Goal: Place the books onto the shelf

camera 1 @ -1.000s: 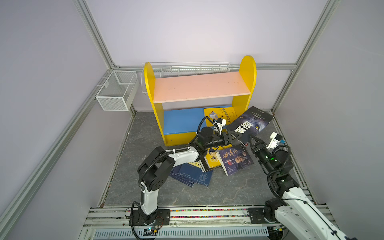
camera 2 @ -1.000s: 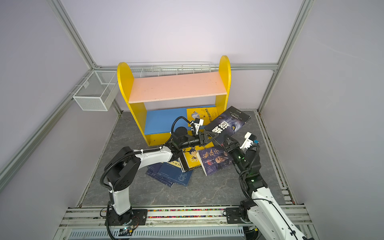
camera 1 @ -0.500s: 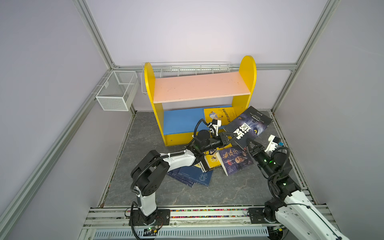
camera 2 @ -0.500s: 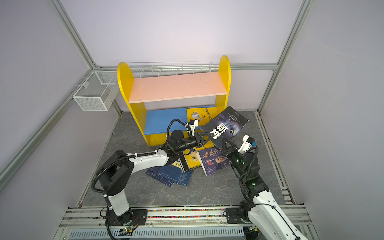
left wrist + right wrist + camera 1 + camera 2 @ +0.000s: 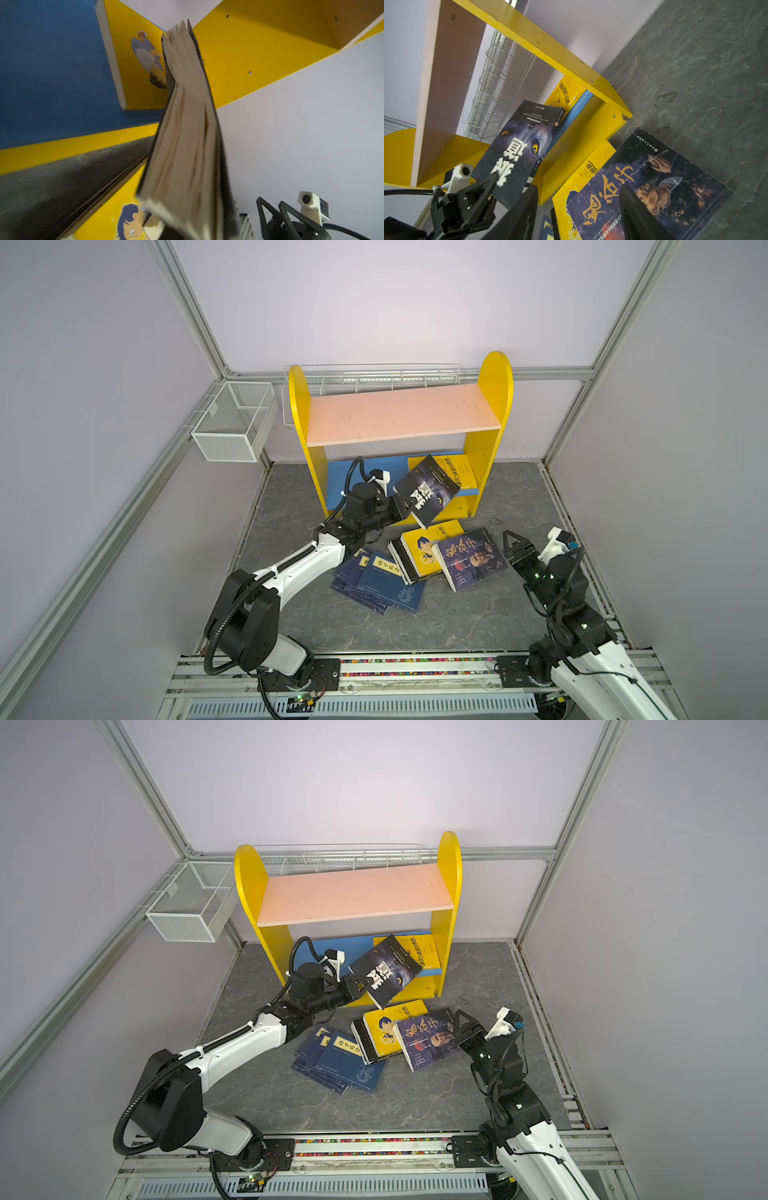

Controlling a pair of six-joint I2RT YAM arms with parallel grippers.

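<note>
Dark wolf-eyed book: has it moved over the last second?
Yes. The dark book, held by the left gripper, has shifted left: from overlapping the shelf's right side panel to wholly left of it.

The pink upper board (image 5: 399, 414) of the yellow wooden shelf (image 5: 494, 377) lies open end to end. The blue lower board (image 5: 338, 485) is free on its left. A yellow paperback (image 5: 459, 472) fills its right, with a tilted dark wolf-eyed paperback (image 5: 428, 495) hanging before it. A heap of paperbacks (image 5: 419, 564) crowds the grey table (image 5: 291, 506) in front.
</note>
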